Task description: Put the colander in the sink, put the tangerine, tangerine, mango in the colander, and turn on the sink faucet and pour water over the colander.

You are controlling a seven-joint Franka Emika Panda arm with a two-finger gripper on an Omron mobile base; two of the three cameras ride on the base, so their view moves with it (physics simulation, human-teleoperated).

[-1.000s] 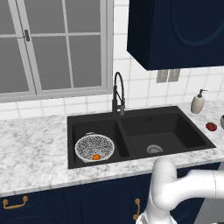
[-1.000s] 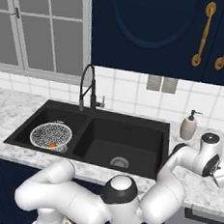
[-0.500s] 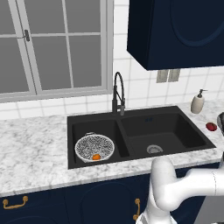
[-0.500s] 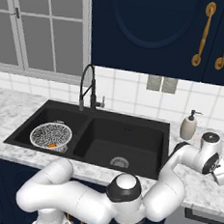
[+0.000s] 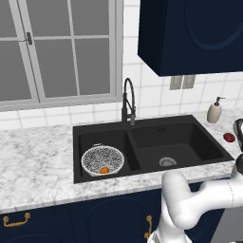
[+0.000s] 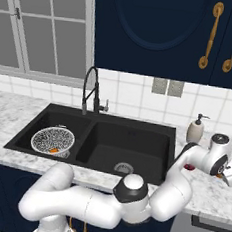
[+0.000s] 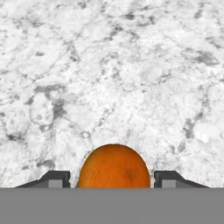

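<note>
Your colander (image 5: 102, 160) is sitting in the left basin of the black sink (image 5: 190, 124), and there's one small orange tangerine (image 5: 104, 170) lying inside it near the front edge. From the right base view you get the same thing: colander (image 6: 52, 140) in the left basin with the orange fruit (image 6: 55, 151) in it. The right basin has nothing but its round silver drain (image 5: 167, 162).

The faucet (image 5: 128, 101) stands behind the divider between the two basins. A beige soap bottle (image 5: 214, 111) is on the counter (image 5: 33, 156) to the right of the sink, and the dark red mango (image 5: 229, 137) lies just in front of it, close to the sink's right edge.

Your arm is stretched out over the counter on the right side, past the soap bottle. In the hand view, the gripper (image 7: 113, 180) looks down at the marble with a second tangerine (image 7: 113, 167) sitting right between the two fingertips. The fingers stand apart on either side of it, and you can't tell whether they're actually touching it.
</note>
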